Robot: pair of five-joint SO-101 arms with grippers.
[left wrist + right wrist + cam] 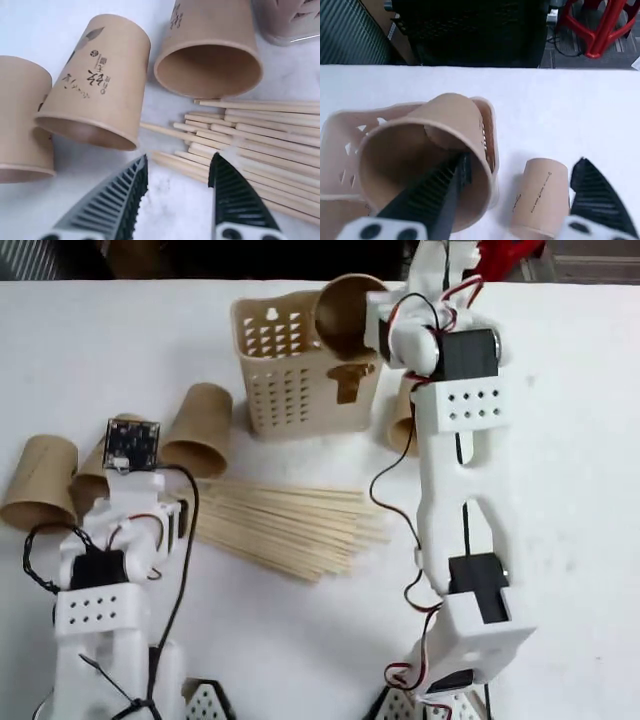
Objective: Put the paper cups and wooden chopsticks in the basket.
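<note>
Cup delivery in hand: right tool [522, 165] spread wide, not clamped, one finger [435, 195] inside the mouth of a paper cup [450, 117] tipped over the rim of the basket [290, 380], at the basket's 2 o'clock corner in the high view. Not yet inside, by the look of it. Next move, as judged: tipping or sliding the cup off the finger and down into the basket, not back onto the table [560, 440].

Left tool [180, 160] likewise released, low over the near ends of the wooden chopsticks [290, 525], fanned out at the basket's 6 o'clock.

Left to collect: a cluster of three cups [95, 475] on their sides at the table's 9 o'clock, just beside the bundle, plus a fourth cup [540, 195] lying at the basket's 3 o'clock, partly under the right arm.

Likely snags: loose sticks hard to pinch as one, cups prone to roll.
</note>
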